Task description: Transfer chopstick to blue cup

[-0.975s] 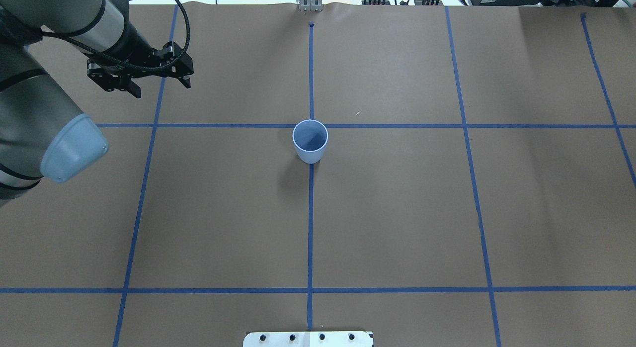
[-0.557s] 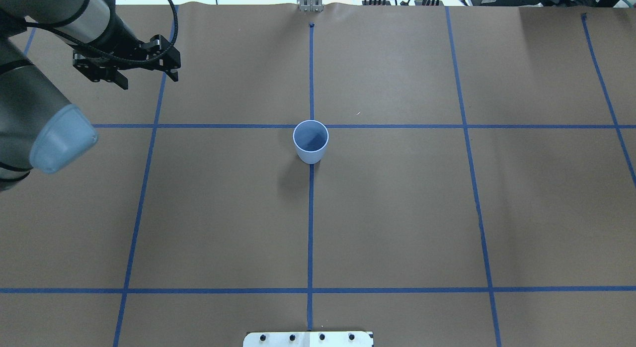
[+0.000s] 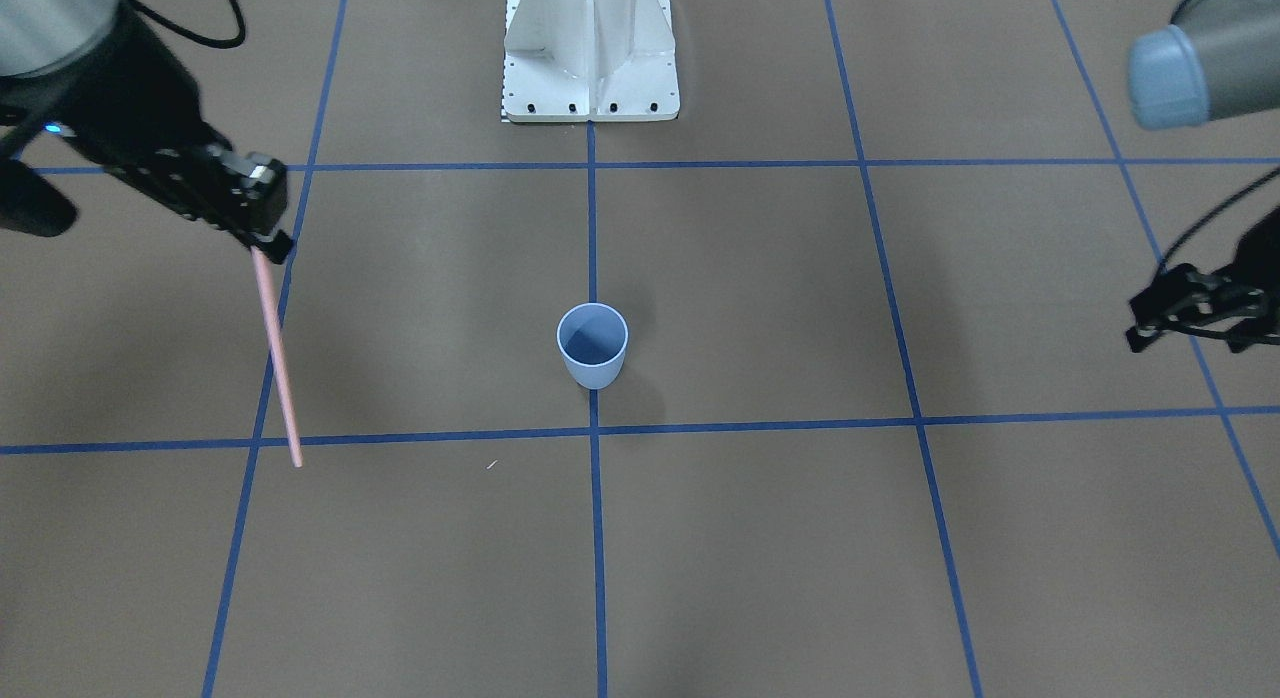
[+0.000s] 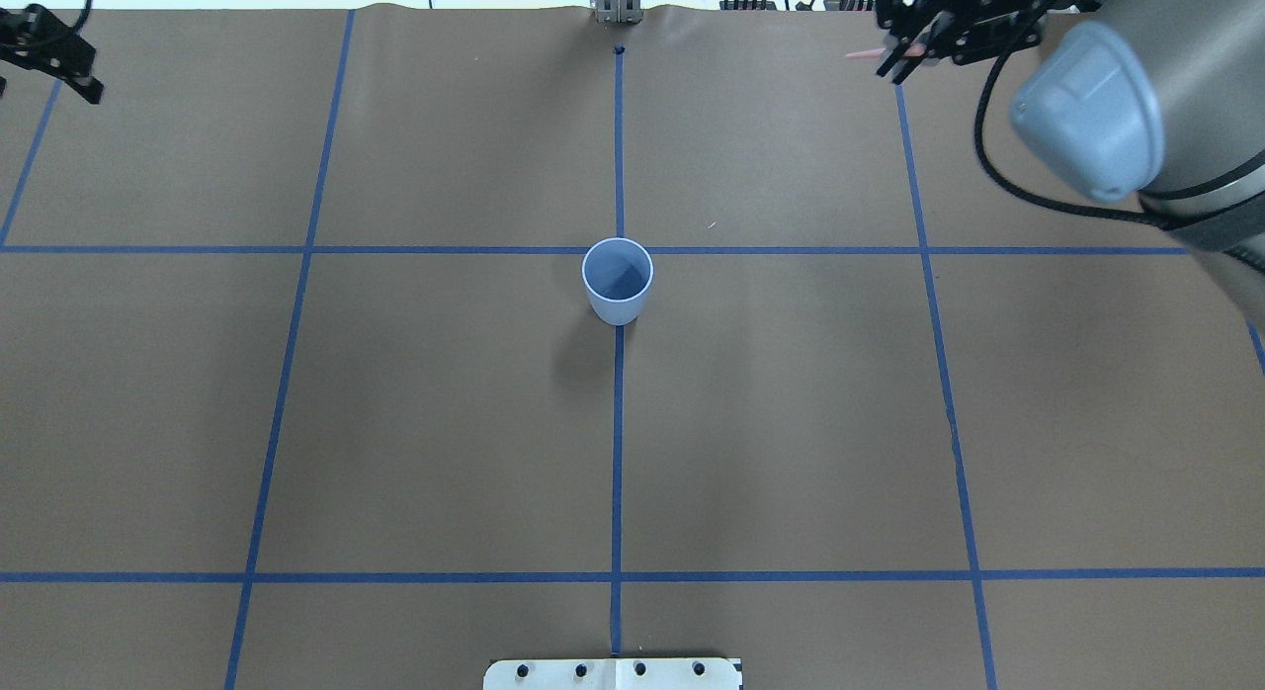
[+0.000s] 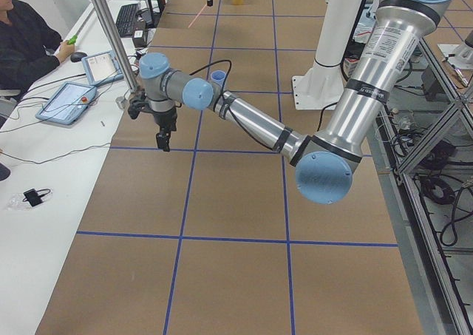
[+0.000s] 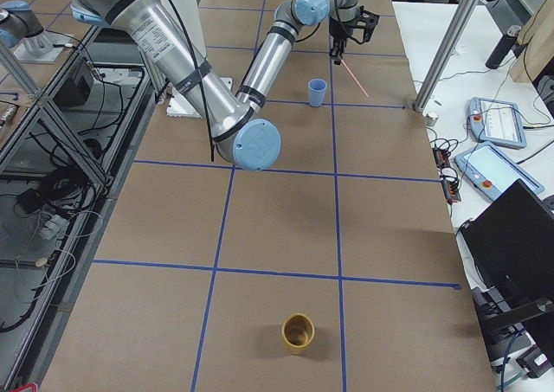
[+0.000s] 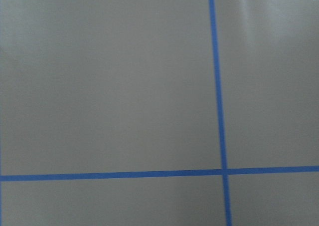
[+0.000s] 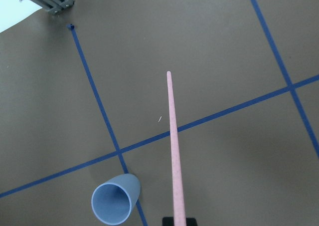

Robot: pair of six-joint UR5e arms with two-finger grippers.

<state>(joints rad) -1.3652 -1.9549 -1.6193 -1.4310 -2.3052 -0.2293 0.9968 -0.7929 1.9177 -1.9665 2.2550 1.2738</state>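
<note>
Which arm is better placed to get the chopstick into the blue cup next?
The right. The right gripper is shut on the top end of the chopstick, which hangs tilted above the table, off to one side of the blue cup. The left gripper is open, empty and out at the opposite side.

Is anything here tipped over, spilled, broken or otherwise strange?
Nothing stands out. The blue cup stands upright and empty on a tape line; the chopstick looks straight, held at one end by the right gripper. Only a tiny speck lies on the paper.
</note>
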